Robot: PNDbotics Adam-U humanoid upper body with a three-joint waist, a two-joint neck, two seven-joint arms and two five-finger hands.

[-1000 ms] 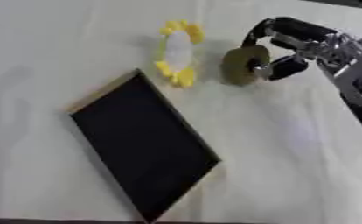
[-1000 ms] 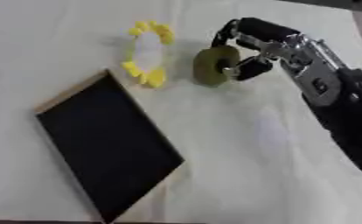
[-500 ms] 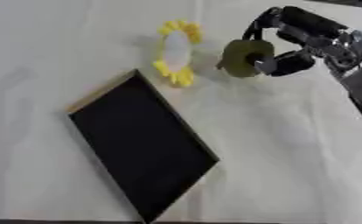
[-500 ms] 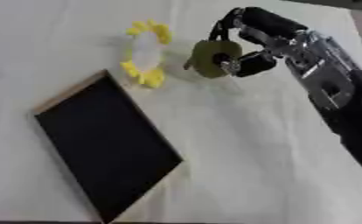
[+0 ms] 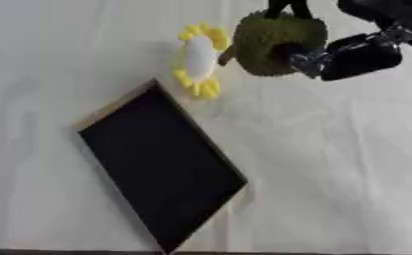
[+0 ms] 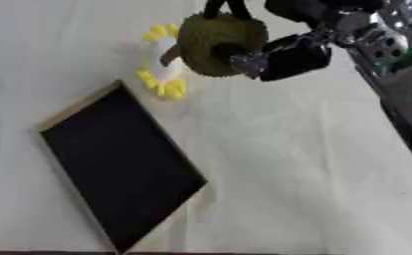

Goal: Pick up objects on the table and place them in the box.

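Olive-green fuzzy round object (image 5: 275, 42) hangs above the table's far edge, pinched between the thumb and curled fingers of the right hand (image 6: 301, 52), clear of the cloth-covered table (image 5: 331, 164). The box (image 5: 161, 167), dark inside and lying askew, sits toward the near-left part of the table, with a yellow-and-white flower-like toy (image 5: 199, 60) just beyond its far corner. The left hand is not visible. Though the grip catches two opposite sides of the object, it could still slip out in transit or drop onto the toy short of the box.
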